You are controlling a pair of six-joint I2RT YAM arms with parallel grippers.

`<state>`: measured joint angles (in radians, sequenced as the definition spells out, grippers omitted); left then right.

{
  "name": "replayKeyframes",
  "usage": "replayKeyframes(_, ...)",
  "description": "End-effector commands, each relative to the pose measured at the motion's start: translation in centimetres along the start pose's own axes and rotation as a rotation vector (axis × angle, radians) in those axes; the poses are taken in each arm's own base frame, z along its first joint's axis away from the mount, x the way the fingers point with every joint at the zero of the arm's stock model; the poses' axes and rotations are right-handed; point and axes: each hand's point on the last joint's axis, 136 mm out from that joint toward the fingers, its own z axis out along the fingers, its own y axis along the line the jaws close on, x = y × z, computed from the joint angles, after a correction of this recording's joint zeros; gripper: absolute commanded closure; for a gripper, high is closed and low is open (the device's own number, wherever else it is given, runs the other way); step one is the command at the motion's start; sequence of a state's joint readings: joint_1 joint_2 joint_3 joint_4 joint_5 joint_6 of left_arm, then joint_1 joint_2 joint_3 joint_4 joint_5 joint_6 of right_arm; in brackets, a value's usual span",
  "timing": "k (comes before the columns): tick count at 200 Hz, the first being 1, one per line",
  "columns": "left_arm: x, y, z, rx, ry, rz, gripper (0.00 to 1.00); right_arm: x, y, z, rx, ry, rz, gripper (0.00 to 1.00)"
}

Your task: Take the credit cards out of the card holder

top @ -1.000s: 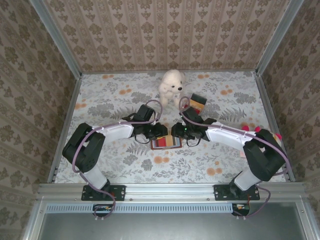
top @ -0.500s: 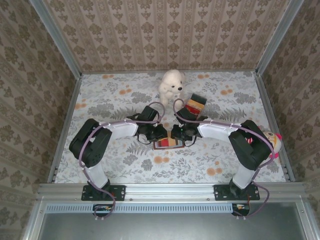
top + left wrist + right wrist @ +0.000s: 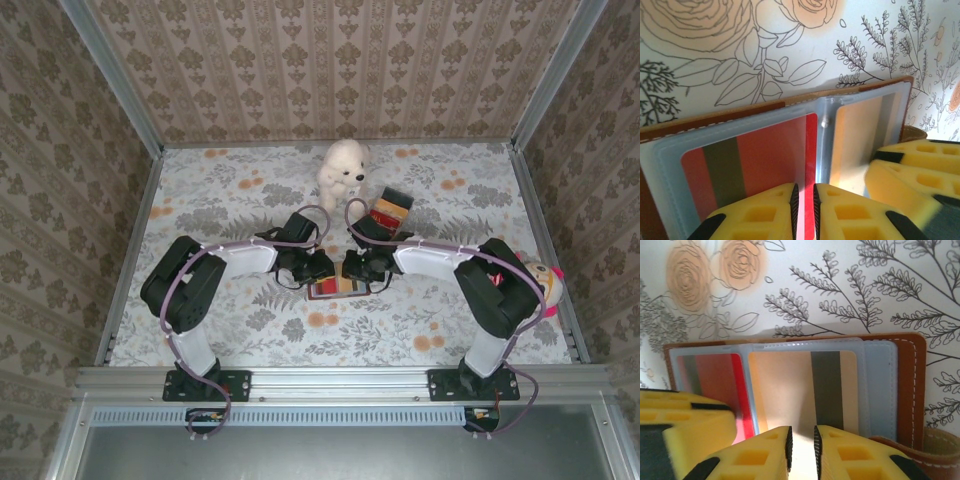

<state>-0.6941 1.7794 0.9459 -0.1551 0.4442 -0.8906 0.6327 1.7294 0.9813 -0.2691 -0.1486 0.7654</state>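
The card holder (image 3: 335, 288) lies open on the flowered table, brown leather (image 3: 715, 120) round light-blue pockets (image 3: 880, 385). A red card with a dark stripe (image 3: 770, 150) sits in its left pocket, one bright edge showing outside the sleeve. A tan card with a dark stripe (image 3: 790, 390) sits in the right pocket. My left gripper (image 3: 318, 270) points down at the red card's edge (image 3: 804, 187), jaws drawn to a narrow slit. My right gripper (image 3: 358, 270) stands the same way over the tan card (image 3: 801, 430). Neither card is lifted.
A white plush dog (image 3: 342, 170) sits behind the wallet. A clear box with red and orange stripes (image 3: 390, 208) lies just behind the right gripper. A pink toy (image 3: 545, 280) rests by the right wall. Patterned walls close in three sides.
Both grippers' jaws have narrowed over the wallet. Both arms have drawn their elbows in toward the middle, and the grippers have stayed on the card holder.
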Motion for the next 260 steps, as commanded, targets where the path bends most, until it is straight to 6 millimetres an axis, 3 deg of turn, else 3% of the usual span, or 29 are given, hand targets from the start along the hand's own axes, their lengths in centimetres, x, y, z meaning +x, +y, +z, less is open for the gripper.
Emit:
replayKeyframes(1,0.2,1.6,-0.1,-0.082,0.001,-0.009,0.81,-1.3,-0.2,-2.4,0.053,-0.078,-0.045,0.78)
replayKeyframes(33,0.7,3.8,-0.6,-0.158,0.009,-0.016,0.82,-1.1,-2.1,-2.5,0.183,-0.107,-0.068,0.79)
replayKeyframes(100,1.0,7.1,-3.2,-0.180,-0.014,-0.040,0.82,-1.0,-0.8,-2.0,0.207,-0.088,-0.121,0.76)
replayKeyframes(133,0.7,5.6,-3.7,-0.117,-0.022,-0.007,0.82,-0.9,0.7,-1.9,0.131,-0.077,-0.118,0.75)
replayKeyframes(174,-0.9,2.4,-5.5,-0.035,-0.090,0.024,0.81,-1.8,4.2,-4.8,0.021,-0.131,-0.161,0.73)
replayKeyframes(193,-1.7,1.8,-6.5,-0.028,-0.132,0.022,0.80,-1.4,5.6,-5.1,0.011,-0.152,-0.161,0.75)
replayKeyframes(221,-2.3,1.9,-7.0,-0.018,-0.176,-0.016,0.81,-0.3,7.2,-3.6,0.007,-0.113,-0.182,0.80)
replayKeyframes(260,-2.0,2.3,-6.1,0.014,-0.173,-0.068,0.85,0.1,6.5,-1.4,0.065,-0.062,-0.155,0.88)
